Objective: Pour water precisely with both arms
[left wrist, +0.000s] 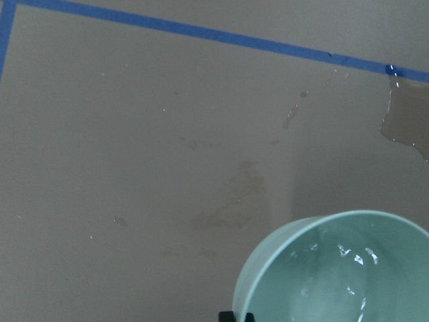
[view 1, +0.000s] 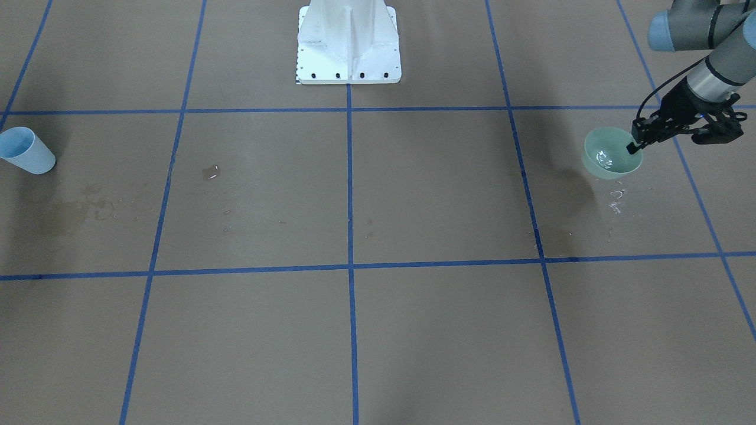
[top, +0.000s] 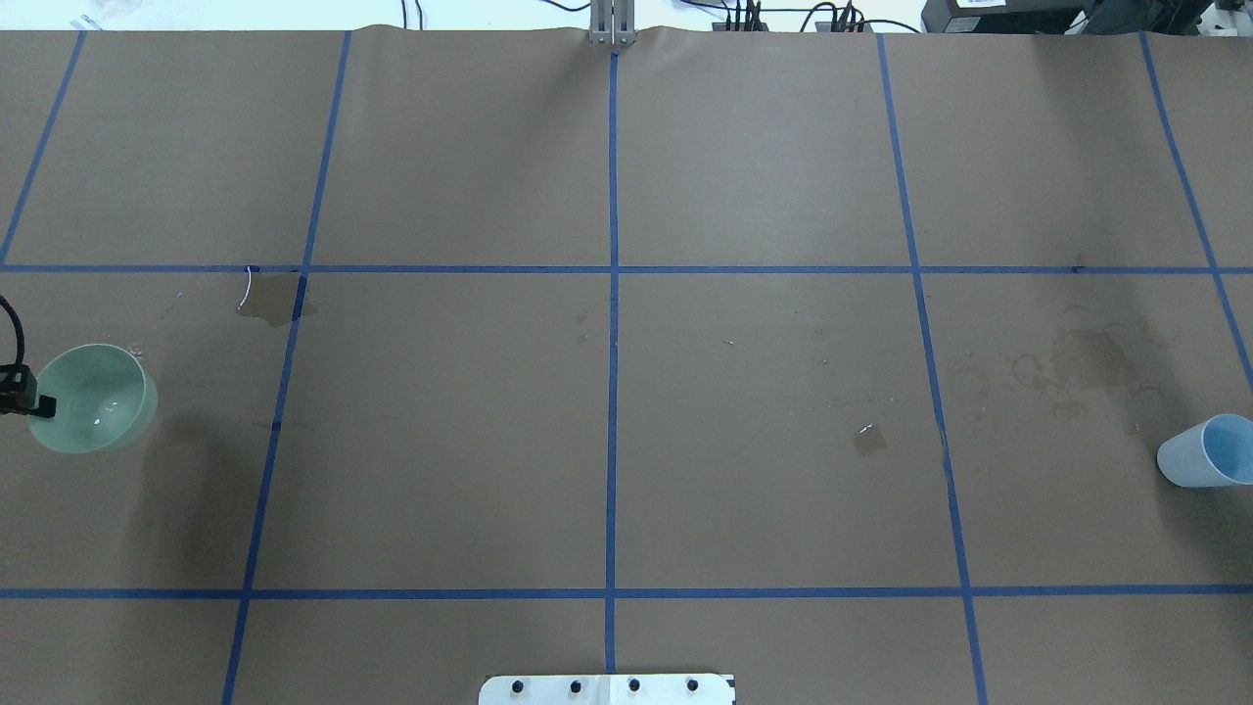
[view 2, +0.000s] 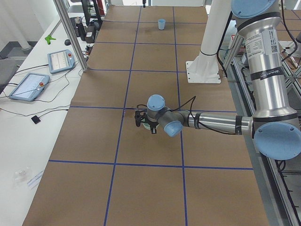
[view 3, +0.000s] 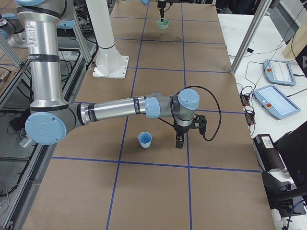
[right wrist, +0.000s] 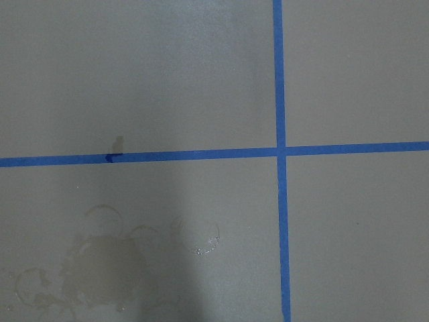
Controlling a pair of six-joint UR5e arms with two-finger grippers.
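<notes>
Left gripper [view 1: 637, 145] clamped on rim of green bowl [view 1: 608, 168]. Water [left wrist: 338, 272] glints inside bowl, just past fingertips. Right gripper [view 3: 180, 142] points down, just beside blue cup [view 3: 145, 139], not touching; wide open. Stains [top: 1091, 362] near cup.

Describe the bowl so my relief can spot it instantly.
On the taped table, go to the robot's left end. The bowl is there, its rim in the left gripper: wide, pale green, water glinting inside, unlike the narrow blue cup opposite.
</notes>
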